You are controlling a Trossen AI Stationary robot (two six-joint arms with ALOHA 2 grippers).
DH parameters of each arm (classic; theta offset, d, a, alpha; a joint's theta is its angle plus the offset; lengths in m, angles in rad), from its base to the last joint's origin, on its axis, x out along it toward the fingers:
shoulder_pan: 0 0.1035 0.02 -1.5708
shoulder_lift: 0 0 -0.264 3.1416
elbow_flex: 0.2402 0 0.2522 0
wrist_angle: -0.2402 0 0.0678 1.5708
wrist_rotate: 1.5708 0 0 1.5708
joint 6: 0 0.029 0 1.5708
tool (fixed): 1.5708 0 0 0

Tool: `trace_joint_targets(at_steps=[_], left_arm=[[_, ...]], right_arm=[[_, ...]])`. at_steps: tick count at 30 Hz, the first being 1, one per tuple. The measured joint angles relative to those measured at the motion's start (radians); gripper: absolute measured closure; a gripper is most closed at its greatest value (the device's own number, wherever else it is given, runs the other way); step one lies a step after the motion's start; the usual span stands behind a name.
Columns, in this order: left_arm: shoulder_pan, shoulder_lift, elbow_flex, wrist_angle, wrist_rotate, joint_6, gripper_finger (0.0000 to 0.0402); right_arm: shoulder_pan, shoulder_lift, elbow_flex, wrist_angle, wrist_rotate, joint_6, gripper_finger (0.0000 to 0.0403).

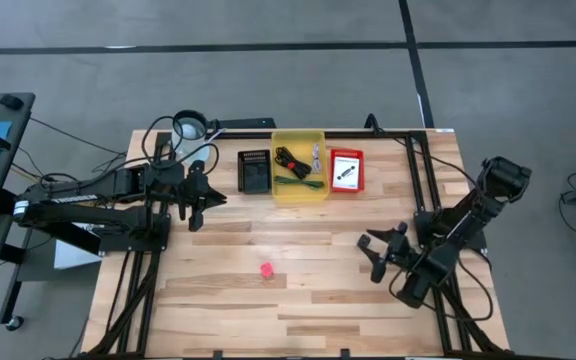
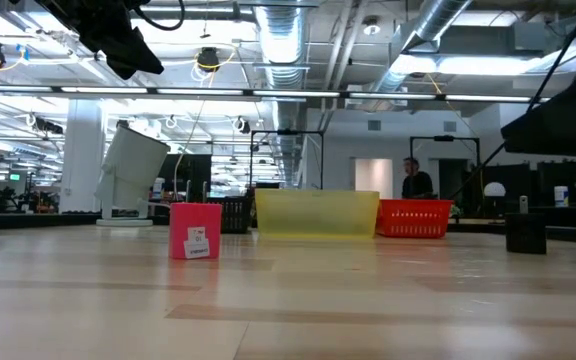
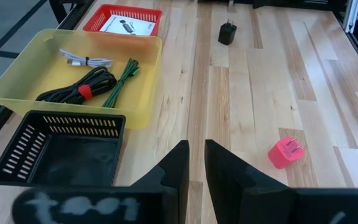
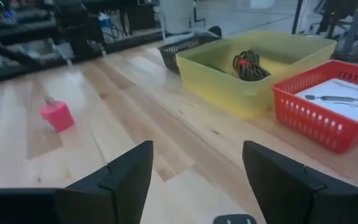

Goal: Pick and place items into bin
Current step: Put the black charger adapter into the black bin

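The small pink plastic cube (image 3: 284, 152) is left on the wooden counter (image 3: 260, 93), ahead of the left gripper (image 3: 196, 163), jaws nearly together. The right gripper (image 4: 197, 168) waits, jaws apart.

The yellow plastic bin (image 3: 143, 93) is already filled with cables.

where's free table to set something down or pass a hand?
Bare wood between the left hand, the pink cube and the right hand. Crowded along the far edge: black basket, yellow bin, red basket.
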Motion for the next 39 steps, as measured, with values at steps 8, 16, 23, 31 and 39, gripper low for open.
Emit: trace_joint_targets(at_steps=[8,16,23,31,39], left_arm=[[0.000,0.000,0.000,0.000,0.000,0.000,0.0361],[0.000,0.000,0.000,0.000,0.000,0.000,0.0361],[0.000,0.000,0.000,0.000,0.000,0.000,0.0361],[0.000,0.000,0.000,0.000,0.000,0.000,0.0361],[0.000,0.000,0.000,0.000,0.000,0.000,0.0361]], right_arm=[[-0.031,0.007,0.000,0.054,-0.002,-0.028,0.0159],[-0.026,0.008,0.001,0.054,-0.004,-0.074,0.0159],[-0.008,0.008,-0.023,0.040,-0.005,-0.033,0.0159],[-0.008,0.008,-0.081,0.075,-0.015,0.013,0.0159],[-0.018,0.008,-0.120,0.143,-0.053,0.013,0.0159]])
